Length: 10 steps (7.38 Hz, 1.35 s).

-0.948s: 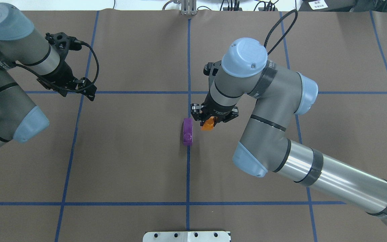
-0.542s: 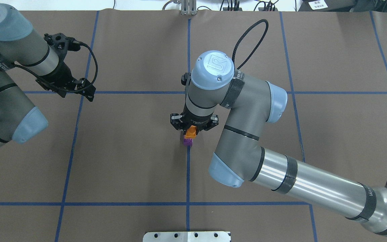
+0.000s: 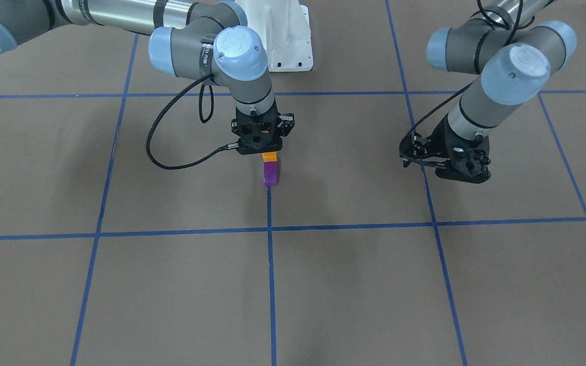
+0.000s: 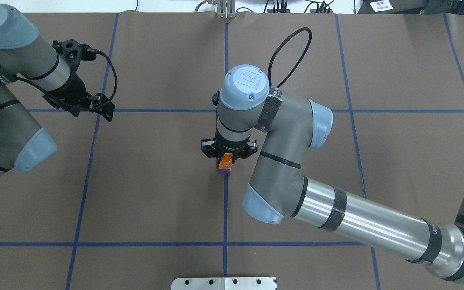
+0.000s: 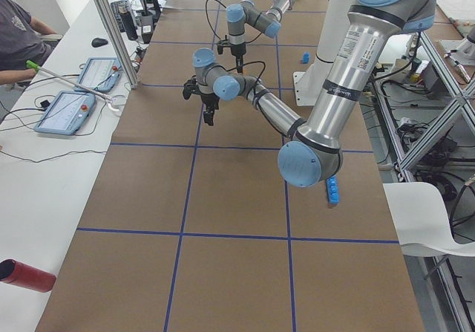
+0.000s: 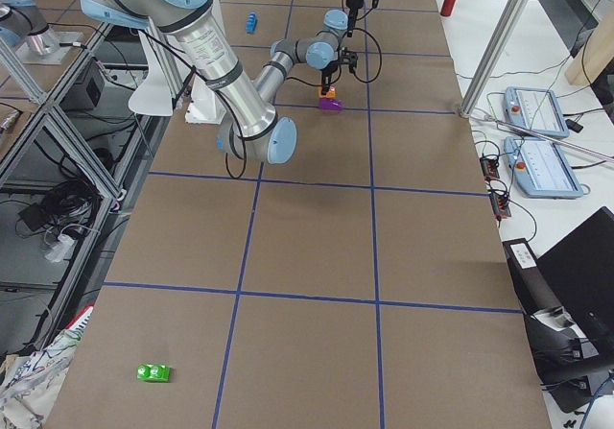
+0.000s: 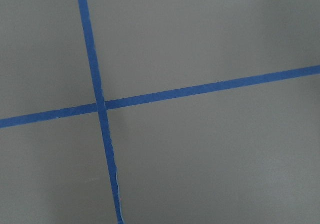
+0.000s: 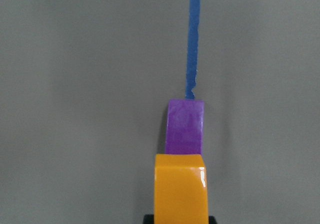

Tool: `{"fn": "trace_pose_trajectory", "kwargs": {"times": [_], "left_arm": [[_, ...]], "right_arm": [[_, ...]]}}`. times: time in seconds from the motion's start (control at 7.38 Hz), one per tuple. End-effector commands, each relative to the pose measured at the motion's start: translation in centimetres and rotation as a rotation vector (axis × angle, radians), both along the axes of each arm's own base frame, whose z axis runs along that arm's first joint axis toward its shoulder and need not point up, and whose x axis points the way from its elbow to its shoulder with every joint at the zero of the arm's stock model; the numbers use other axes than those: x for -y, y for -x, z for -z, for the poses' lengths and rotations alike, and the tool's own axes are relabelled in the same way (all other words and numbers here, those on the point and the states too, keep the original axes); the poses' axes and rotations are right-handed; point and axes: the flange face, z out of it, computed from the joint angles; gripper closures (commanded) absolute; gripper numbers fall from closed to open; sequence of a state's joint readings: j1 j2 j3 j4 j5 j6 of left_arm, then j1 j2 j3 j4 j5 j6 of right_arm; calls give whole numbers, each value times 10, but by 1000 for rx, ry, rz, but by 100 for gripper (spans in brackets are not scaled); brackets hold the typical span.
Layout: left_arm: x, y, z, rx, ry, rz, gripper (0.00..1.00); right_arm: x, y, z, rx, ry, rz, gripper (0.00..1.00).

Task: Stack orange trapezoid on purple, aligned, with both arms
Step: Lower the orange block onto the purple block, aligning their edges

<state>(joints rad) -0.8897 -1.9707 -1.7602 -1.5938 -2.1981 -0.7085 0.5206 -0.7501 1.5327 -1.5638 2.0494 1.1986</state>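
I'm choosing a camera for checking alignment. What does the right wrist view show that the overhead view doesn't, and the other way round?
Only the right wrist view: the orange trapezoid close up, roughly in line side to side with the purple block beyond it. Only the overhead: the right gripper clamped on the trapezoid, and the left gripper far off to that view's left. Both: the two blocks, one over the other, on the blue tape line.
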Motion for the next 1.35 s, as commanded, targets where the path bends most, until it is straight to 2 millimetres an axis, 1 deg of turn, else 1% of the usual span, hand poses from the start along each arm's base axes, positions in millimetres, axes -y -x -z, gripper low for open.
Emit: {"fn": "trace_pose_trajectory", "kwargs": {"times": [0.0,0.27,0.54,1.22], "left_arm": [[-1,-1,1,-2,-2,-1,0],[-2,-1,4,-5,13,14,0],[-3,0,7,-9,10,16,0],[-4,-1,7,-9,12,16,0]], "right_arm": [[1,2,-3,-11,4,0,100],[3,5,-5,-19,2,-5,100],[1,7,-5,-20,2,0,100],[1,16,-15,-41,10,10,100]]}}
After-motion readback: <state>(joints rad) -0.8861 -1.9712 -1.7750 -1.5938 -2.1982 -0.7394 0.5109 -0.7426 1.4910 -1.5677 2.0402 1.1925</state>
